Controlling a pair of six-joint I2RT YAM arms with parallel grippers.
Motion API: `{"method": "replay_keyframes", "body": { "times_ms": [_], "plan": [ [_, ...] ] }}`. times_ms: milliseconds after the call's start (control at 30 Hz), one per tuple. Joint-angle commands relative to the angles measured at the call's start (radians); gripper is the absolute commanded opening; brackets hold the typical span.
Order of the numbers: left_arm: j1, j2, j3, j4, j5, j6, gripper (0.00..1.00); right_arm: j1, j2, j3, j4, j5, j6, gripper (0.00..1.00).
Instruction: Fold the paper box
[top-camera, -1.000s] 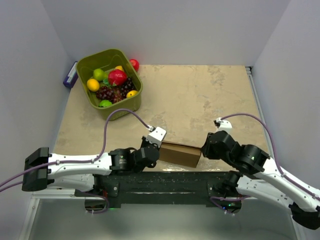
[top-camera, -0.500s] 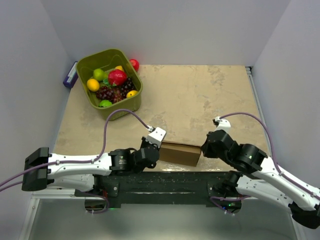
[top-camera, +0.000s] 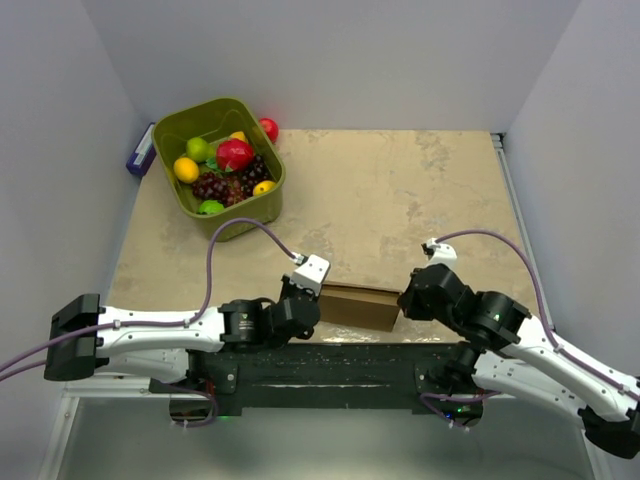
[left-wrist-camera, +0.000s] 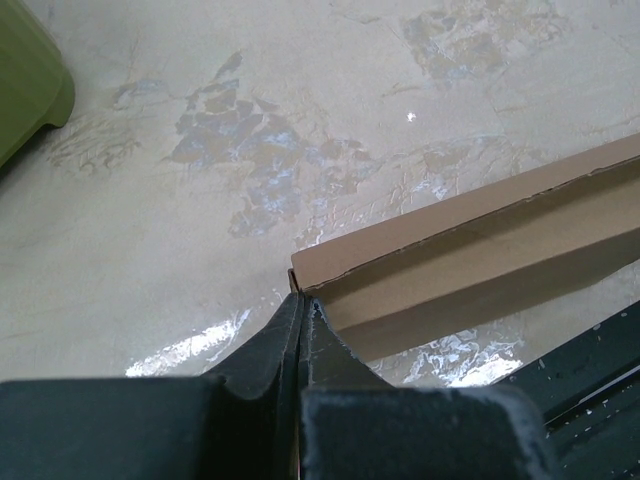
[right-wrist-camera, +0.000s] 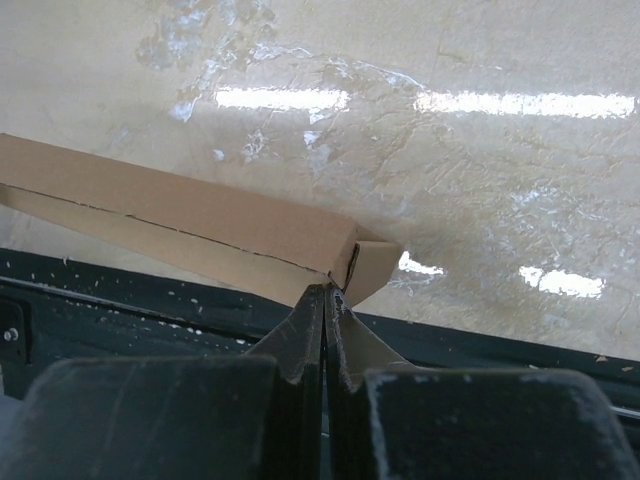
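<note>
The brown paper box (top-camera: 360, 306) lies flat and long near the table's front edge, between my two grippers. My left gripper (top-camera: 318, 300) is shut, and its tips touch the box's left end. In the left wrist view the gripper (left-wrist-camera: 303, 300) meets the corner of the box (left-wrist-camera: 480, 240). My right gripper (top-camera: 404, 298) is shut against the box's right end. In the right wrist view the gripper (right-wrist-camera: 328, 290) touches the box (right-wrist-camera: 180, 215) beside a small end flap (right-wrist-camera: 372, 268) that stands slightly out.
A green bin (top-camera: 160, 135) full of toy fruit stands at the back left, with a red ball (top-camera: 268, 128) behind it and a purple object (top-camera: 140, 155) at its left. The black base rail (top-camera: 330, 365) runs just in front of the box.
My right gripper has moved a little left against the box's right end. The box looks a little shorter. My left gripper has barely moved.
</note>
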Motion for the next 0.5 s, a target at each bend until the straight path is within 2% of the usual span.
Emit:
{"method": "replay_keyframes", "body": {
  "times_ms": [0, 133, 267, 300, 467],
  "plan": [
    [-0.014, 0.025, -0.018, -0.058, 0.013, -0.041, 0.0, 0.009, -0.007, -0.027, -0.018, -0.042, 0.026, 0.0],
    [-0.016, 0.024, -0.027, -0.048, -0.011, -0.022, 0.0, 0.009, -0.022, 0.013, -0.029, -0.036, 0.027, 0.0],
    [-0.016, 0.009, -0.062, -0.016, -0.057, -0.018, 0.0, 0.009, -0.013, 0.085, -0.06, -0.012, 0.043, 0.16],
    [-0.016, -0.001, -0.068, -0.006, -0.063, -0.022, 0.0, 0.011, -0.017, 0.093, -0.043, -0.018, 0.046, 0.24],
    [-0.016, -0.022, -0.097, 0.041, -0.09, 0.001, 0.0, 0.009, -0.036, 0.088, 0.034, -0.009, 0.055, 0.45]
  ]
}}
